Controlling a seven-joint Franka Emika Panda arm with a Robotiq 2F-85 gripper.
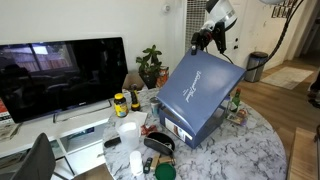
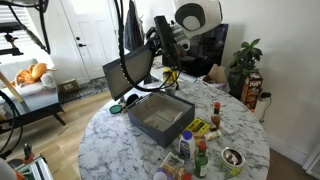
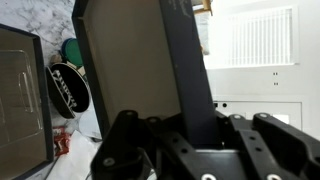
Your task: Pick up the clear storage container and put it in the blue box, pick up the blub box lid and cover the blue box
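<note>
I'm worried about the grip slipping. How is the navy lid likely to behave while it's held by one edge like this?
The blue box lid looks stiff: it hangs flat, without sag, though the gripper pinches only one edge. It is probably light for its size, a thin shallow panel. Held off-centre and tilted, it may pivot in the jaws.

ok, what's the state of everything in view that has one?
gripper: shut on the blub box lid's edge.
blub box lid: held up, tilted, not on the box.
blue box: open, uncovered.
clear storage container: apparently inside the blue box.
TV: screen dark.
</note>
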